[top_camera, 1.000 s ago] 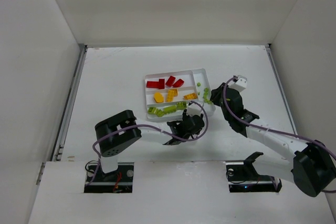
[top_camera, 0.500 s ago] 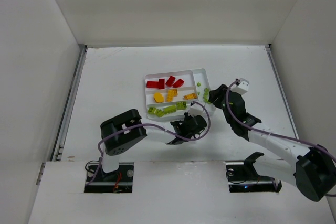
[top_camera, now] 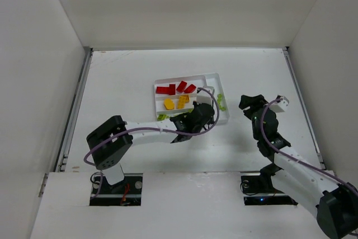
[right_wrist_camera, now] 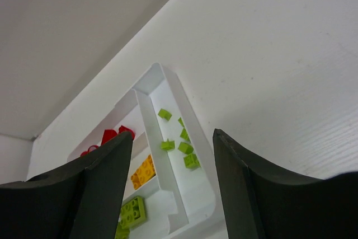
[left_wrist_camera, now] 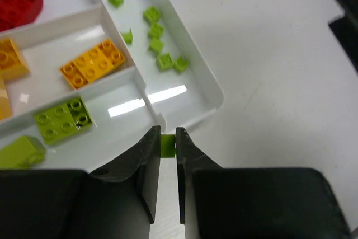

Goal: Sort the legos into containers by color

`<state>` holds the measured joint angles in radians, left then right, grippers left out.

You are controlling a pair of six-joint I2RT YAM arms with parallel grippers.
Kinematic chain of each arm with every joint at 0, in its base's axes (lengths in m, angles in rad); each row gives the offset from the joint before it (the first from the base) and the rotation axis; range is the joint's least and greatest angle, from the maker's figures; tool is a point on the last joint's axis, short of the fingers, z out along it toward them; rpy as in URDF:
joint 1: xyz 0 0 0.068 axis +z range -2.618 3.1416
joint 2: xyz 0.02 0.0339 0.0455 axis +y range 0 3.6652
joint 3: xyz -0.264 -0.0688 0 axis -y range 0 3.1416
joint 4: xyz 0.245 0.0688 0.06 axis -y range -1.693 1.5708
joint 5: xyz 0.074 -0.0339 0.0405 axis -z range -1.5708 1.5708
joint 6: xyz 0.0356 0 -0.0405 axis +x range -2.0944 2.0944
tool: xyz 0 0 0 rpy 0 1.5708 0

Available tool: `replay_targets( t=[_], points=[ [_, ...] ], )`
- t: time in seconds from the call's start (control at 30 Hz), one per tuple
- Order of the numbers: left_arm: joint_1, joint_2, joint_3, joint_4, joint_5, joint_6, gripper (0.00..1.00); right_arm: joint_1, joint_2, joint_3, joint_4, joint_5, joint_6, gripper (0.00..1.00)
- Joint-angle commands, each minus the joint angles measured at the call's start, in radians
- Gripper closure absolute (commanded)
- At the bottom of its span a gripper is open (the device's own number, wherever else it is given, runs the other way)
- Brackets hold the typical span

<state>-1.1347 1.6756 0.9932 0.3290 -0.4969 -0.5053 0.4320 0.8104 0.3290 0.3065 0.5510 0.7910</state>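
Observation:
The white tray (top_camera: 217,78) holds red bricks (top_camera: 178,88) in its far slot, yellow-orange bricks (top_camera: 176,103) in the middle slot, lime bricks (left_wrist_camera: 60,118) in the near slot and several tiny lime cubes (left_wrist_camera: 157,45) in the crosswise end slot. My left gripper (left_wrist_camera: 168,140) is shut on a tiny lime-green cube (left_wrist_camera: 168,144), held over the tray's near right corner (left_wrist_camera: 215,102). My right gripper (right_wrist_camera: 173,141) is open and empty, right of the tray and apart from it; it shows in the top view (top_camera: 253,104).
The tray sits mid-table. White walls enclose the table on the left, back and right. The left arm (top_camera: 148,131) stretches across the table in front of the tray.
The left gripper moved up and onto the tray's near right corner with the lime cube. The right arm pulled back to the right, away from the tray's end slot.

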Motion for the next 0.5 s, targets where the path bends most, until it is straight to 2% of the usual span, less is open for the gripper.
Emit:
replay_targets(
  t=[0.0, 0.27, 0.3, 0.37, 0.47],
  points=[
    [0.054, 0.031, 0.088, 0.033, 0.032, 0.024, 0.90, -0.040, -0.017, -0.025, 0.078, 0.017, 0.062, 0.34],
    [0.161, 0.251, 0.311, 0.031, 0.092, 0.047, 0.87, -0.048, 0.019, -0.019, 0.088, -0.033, 0.077, 0.34],
    [0.198, 0.327, 0.397, 0.018, 0.109, 0.053, 0.83, -0.048, 0.027, -0.016, 0.097, -0.043, 0.077, 0.34],
    [0.209, 0.355, 0.429, 0.012, 0.104, 0.059, 0.81, -0.048, 0.029, -0.016, 0.098, -0.048, 0.076, 0.34],
    [0.218, 0.391, 0.479, -0.007, 0.115, 0.063, 0.70, -0.048, 0.018, -0.021, 0.098, -0.049, 0.077, 0.34]
  ],
)
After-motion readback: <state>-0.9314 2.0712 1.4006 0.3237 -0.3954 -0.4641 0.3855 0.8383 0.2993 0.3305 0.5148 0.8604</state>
